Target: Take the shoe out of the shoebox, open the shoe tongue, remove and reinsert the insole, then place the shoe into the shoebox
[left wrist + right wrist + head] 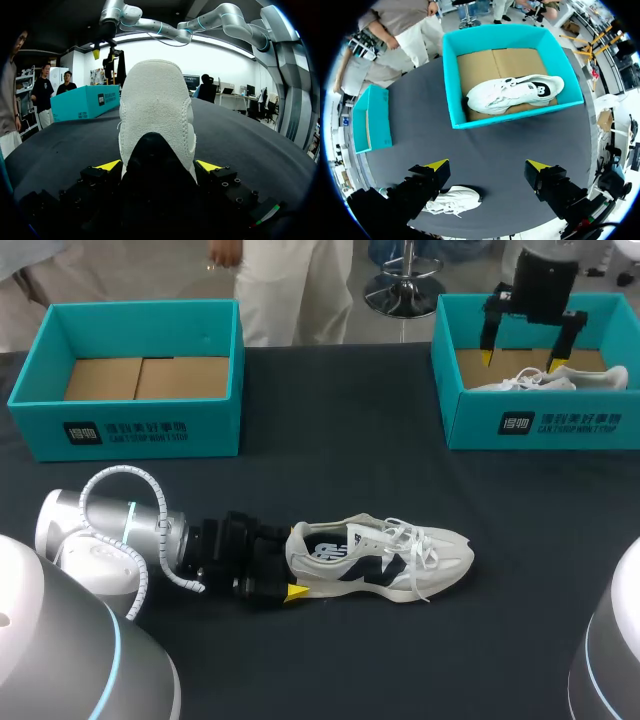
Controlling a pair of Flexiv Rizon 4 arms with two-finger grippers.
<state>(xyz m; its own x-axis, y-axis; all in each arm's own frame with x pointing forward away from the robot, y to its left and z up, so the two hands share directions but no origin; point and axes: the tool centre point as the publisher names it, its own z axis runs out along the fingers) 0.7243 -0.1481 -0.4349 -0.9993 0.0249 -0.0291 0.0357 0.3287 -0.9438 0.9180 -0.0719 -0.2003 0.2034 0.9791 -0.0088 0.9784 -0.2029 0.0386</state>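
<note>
Heel-first, the shoe (156, 110) fills the space between the fingers of my left hand (159, 166). Both yellow tips press its sides, so I judge that hand closed on the heel. The shoe lies on its sole on the table (330, 460), toe pointing away from that hand.

My right hand (519, 361) hangs far beyond the shoe's toe, over the right box (540, 425). Its fingers are spread wide with nothing in them. A second shoe (515, 92) lies in that box; the left box (130, 425), far off behind the heel, holds nothing.

With the shoe out, I take the tongue to be the step in hand. My left hand should steady the heel while my right comes across to the laces and lifts the tongue.

The heel is off-white with a soft, napped look and a dark lining. The sides are pale with a navy mark and loose white laces. Both boxes are teal card with brown floors, and the table cloth is dark and matte.
</note>
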